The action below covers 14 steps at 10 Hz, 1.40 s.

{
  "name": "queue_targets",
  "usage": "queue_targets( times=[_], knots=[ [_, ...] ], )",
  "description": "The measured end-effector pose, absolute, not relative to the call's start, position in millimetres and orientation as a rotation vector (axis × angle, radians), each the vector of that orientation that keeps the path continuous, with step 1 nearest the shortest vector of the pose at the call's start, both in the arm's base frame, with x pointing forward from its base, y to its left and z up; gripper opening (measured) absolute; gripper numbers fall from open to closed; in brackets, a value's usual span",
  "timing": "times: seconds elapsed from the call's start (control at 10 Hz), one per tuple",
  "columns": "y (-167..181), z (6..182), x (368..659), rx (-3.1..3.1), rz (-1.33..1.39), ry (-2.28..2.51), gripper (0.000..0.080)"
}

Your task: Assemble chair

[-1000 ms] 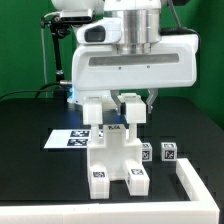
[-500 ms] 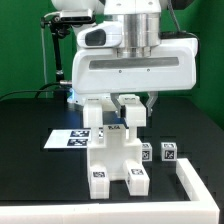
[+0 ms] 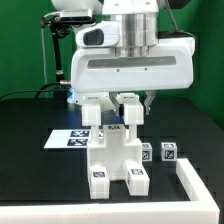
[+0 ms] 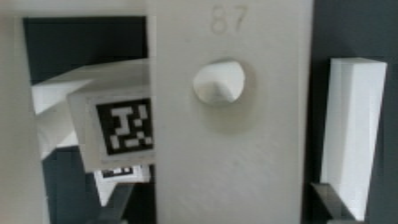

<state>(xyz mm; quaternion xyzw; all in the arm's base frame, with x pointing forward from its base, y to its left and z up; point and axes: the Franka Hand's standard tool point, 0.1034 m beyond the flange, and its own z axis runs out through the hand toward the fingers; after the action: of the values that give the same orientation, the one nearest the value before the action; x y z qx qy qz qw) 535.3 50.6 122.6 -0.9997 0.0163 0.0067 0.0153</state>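
The partly built white chair (image 3: 115,160) stands upright on the black table in front of the marker board, with tags on its two front feet. My gripper (image 3: 112,118) hangs straight over it, one finger on each side of its top part. In the wrist view a broad white bar of the chair (image 4: 222,130) with a round knob (image 4: 217,82) fills the space between the dark fingers (image 4: 329,200), and the gripper (image 4: 228,205) is shut on it. A tagged piece (image 4: 121,125) shows beside the bar.
The marker board (image 3: 70,138) lies flat behind the chair at the exterior view's left. Two small tagged white parts (image 3: 168,153) sit at the exterior view's right. The low white L-shaped wall (image 3: 196,184) runs along the front right.
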Motion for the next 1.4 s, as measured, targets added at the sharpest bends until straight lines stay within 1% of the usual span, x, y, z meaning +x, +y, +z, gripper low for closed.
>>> queue_targets(
  times=[0.5, 1.0, 1.1, 1.4],
  knots=[
    [57, 124.8, 548, -3.112, -0.023, -0.022, 0.0284],
    [56, 124.5, 548, -3.113, -0.022, -0.031, 0.0284],
    [52, 125.2, 554, -3.114, -0.029, -0.071, 0.0284],
    [51, 113.4, 555, -3.122, -0.01, -0.08, 0.0284]
  ],
)
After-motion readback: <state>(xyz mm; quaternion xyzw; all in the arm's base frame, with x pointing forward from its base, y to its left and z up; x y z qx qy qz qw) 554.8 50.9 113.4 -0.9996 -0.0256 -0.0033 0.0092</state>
